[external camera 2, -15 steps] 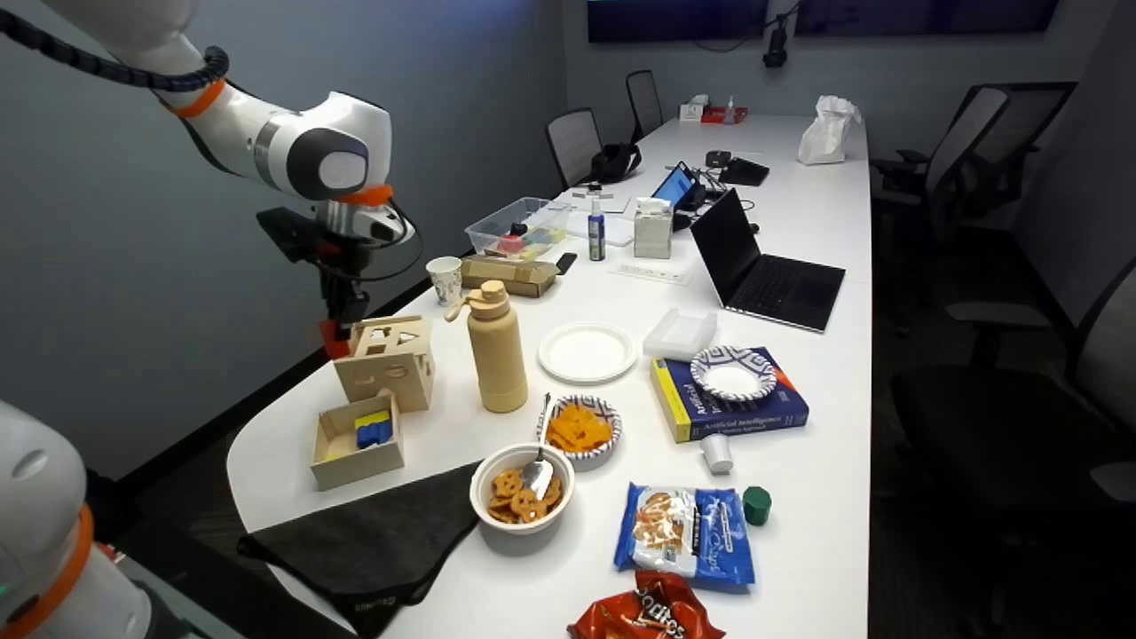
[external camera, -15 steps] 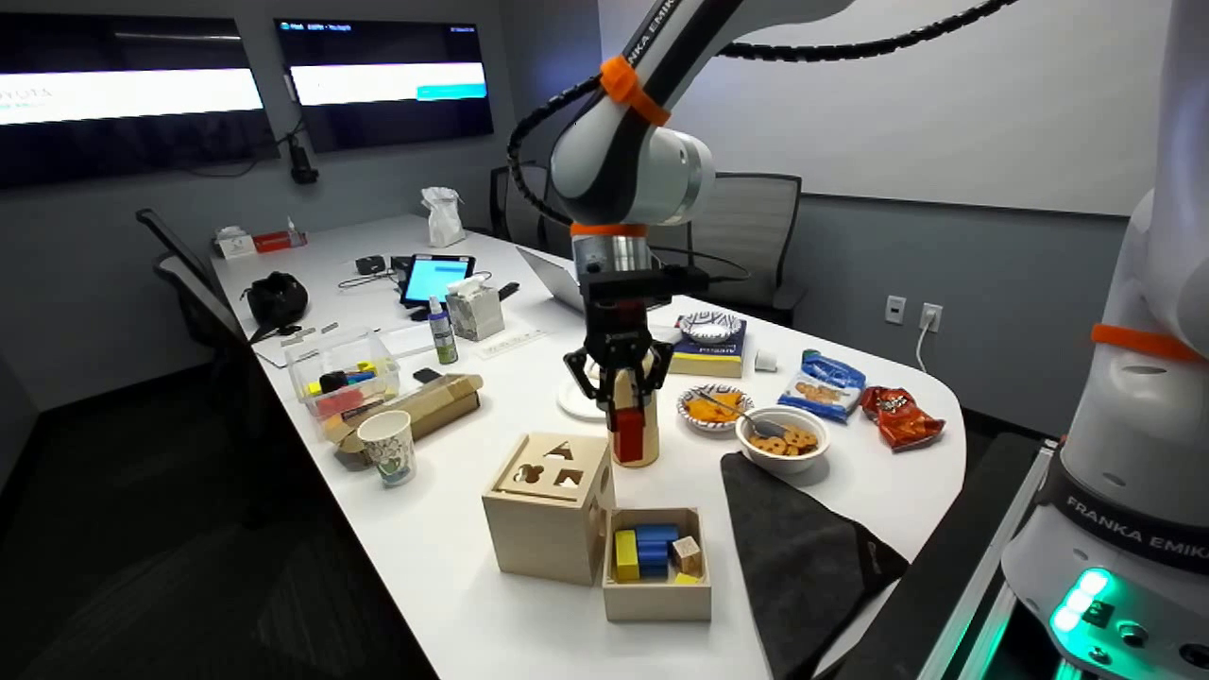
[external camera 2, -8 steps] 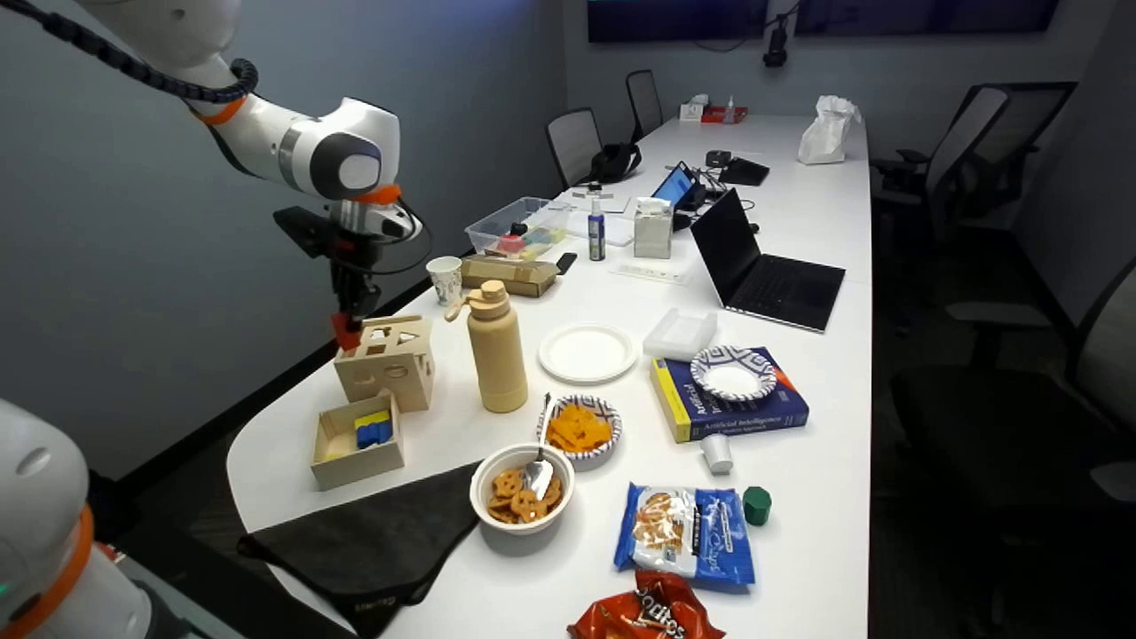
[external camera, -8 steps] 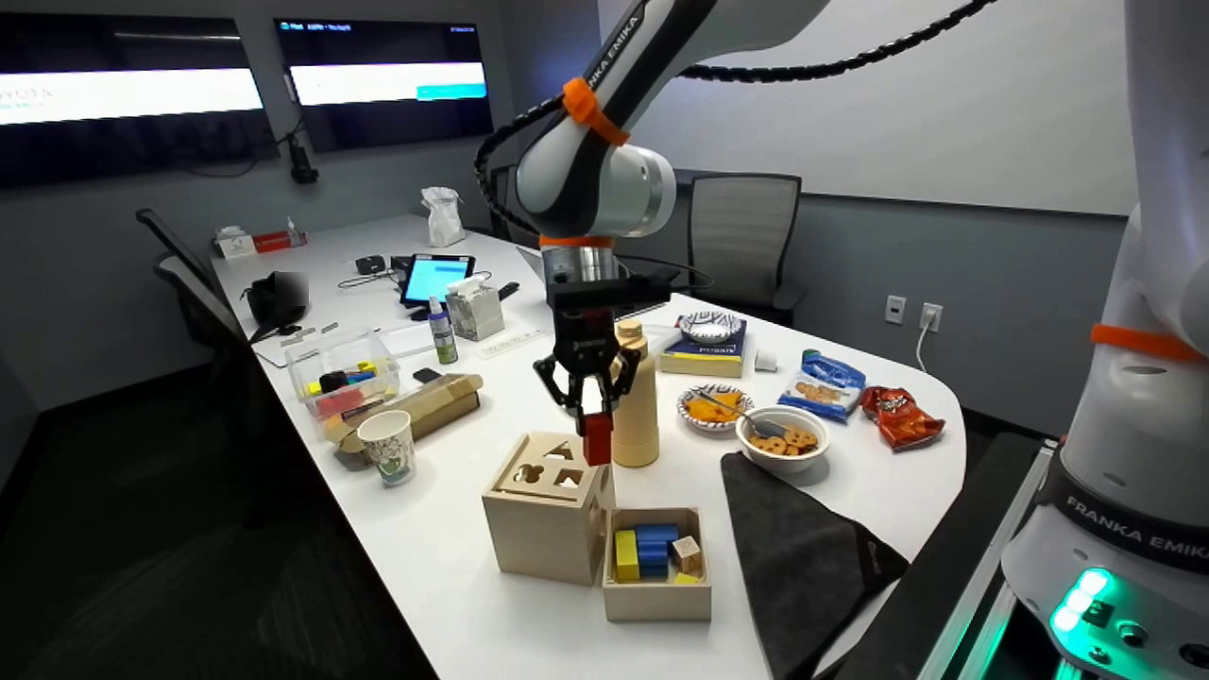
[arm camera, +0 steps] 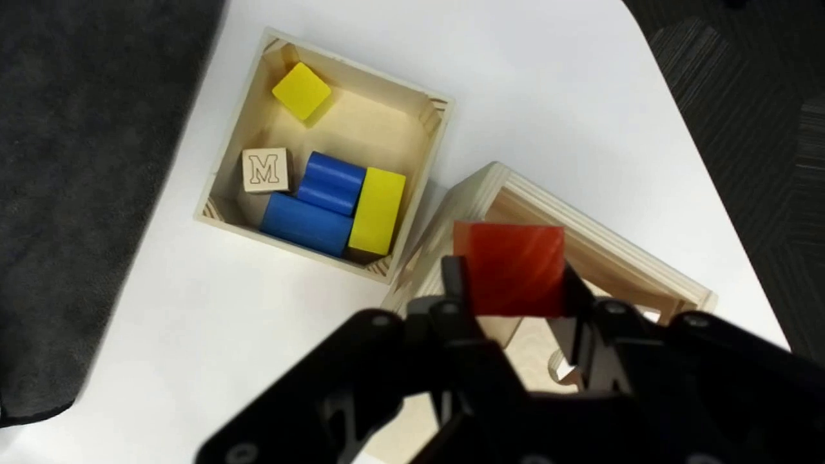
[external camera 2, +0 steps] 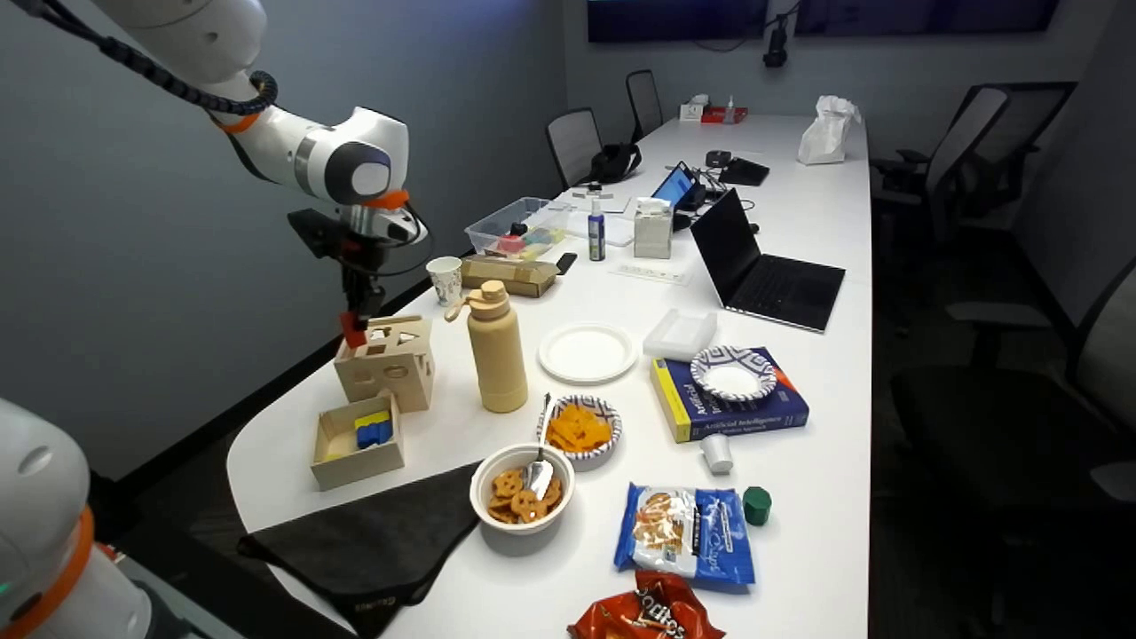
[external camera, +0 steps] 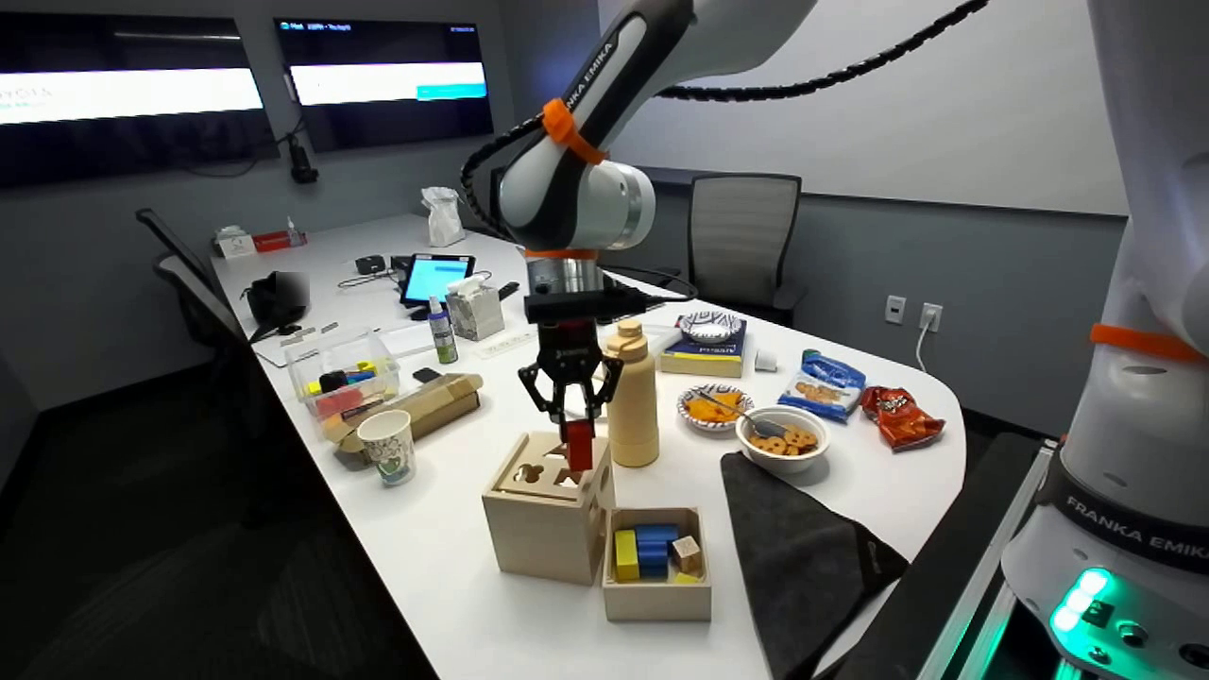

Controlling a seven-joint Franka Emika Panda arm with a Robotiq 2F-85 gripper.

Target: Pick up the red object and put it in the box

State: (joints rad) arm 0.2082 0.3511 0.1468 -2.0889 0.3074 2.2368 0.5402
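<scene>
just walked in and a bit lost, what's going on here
The robot's gripper has a small red block clamped and holds it over the top of a wooden shape-sorter box. The block is not inside yet; whether it touches the box, I cannot tell. A shallow wooden tray stands alongside.

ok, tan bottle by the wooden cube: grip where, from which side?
Probably the lid, from straight above: the tan bottle stands upright and narrows toward the top. Close across the lid, clear of the handle, which juts out to one side. The gripper holds the red block, so it would have to release that first.
</scene>
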